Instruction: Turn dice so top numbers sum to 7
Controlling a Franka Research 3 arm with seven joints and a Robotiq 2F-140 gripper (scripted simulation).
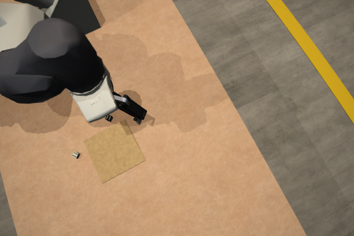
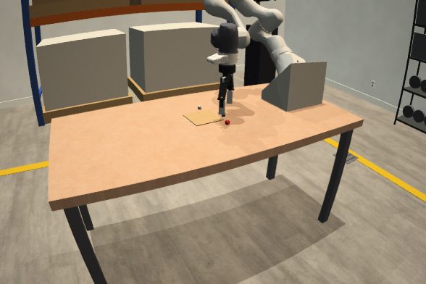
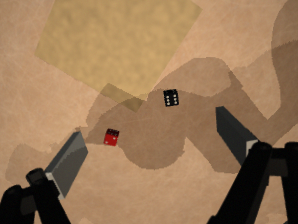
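Top view: you see the gripper (image 1: 115,109) (image 2: 226,109) (image 3: 148,131) partly hidden by the arm; the black die (image 1: 109,118) (image 3: 171,98) and white die (image 1: 76,155) (image 2: 199,107) lie off the mat (image 1: 114,152) (image 2: 203,117) (image 3: 120,45). Exterior view: your fingertips hang above the table (image 2: 127,145), near the red die (image 2: 227,122) (image 3: 111,137). Wrist view: your fingers stand fully apart, unloaded; black and red dice lie off the mat.

Below the pincer (image 1: 117,112) (image 2: 226,107) (image 3: 148,131), one die (image 1: 109,118) (image 2: 223,115) (image 3: 171,98) is black with white pips, another (image 2: 227,122) (image 3: 111,140) red with pale pips. Beside it, the mat (image 1: 114,153) (image 2: 202,117) (image 3: 117,45) is mottled yellow-tan.
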